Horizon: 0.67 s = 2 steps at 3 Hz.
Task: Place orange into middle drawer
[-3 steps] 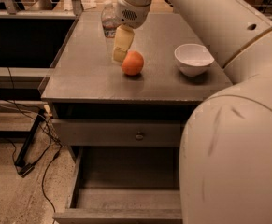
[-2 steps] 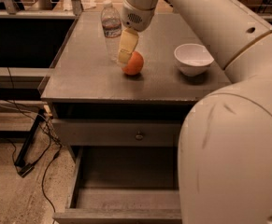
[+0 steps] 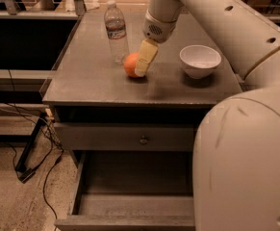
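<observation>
The orange (image 3: 130,65) sits on the grey cabinet top (image 3: 91,81), right beside a clear water bottle. My gripper (image 3: 142,64) hangs from the white arm and is down at the orange, its cream-coloured tip covering the orange's right side. The middle drawer (image 3: 130,203) is pulled out low at the front; its floor is bare and grey. The arm's large white body hides the drawer's right part.
A clear water bottle (image 3: 116,31) stands just behind and left of the orange. A white bowl (image 3: 200,60) sits on the right of the top. A shut drawer front with a small knob (image 3: 143,140) is above the open drawer. Cables lie on the floor at left (image 3: 29,153).
My gripper has moved right and down, from behind and left of the orange to its right side at orange height. The orange has stayed in place.
</observation>
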Tool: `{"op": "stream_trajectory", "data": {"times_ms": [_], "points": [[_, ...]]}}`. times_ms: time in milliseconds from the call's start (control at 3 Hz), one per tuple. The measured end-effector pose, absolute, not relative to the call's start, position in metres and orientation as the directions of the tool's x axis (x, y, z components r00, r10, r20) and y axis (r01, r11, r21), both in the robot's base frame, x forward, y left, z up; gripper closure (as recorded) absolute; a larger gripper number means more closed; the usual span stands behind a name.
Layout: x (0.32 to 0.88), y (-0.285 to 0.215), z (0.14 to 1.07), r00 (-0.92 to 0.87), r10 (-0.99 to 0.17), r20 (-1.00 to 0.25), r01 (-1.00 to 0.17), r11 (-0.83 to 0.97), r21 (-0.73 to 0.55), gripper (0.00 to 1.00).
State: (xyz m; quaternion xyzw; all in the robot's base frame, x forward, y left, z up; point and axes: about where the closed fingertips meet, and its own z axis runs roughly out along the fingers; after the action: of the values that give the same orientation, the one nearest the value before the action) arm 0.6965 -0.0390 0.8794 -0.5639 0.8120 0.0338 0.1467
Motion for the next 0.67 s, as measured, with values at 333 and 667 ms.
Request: {"op": "stream_trajectory", "data": {"times_ms": [333, 667], "points": [[0.6967, -0.0389, 0.8793, -0.321, -0.906, -0.277, -0.926, 0.362, -0.111, 0.0], [0.6904, -0.0296, 0.8846, -0.277, -0.914, -0.296, -0.935, 0.327, -0.134, 0.0]]}}
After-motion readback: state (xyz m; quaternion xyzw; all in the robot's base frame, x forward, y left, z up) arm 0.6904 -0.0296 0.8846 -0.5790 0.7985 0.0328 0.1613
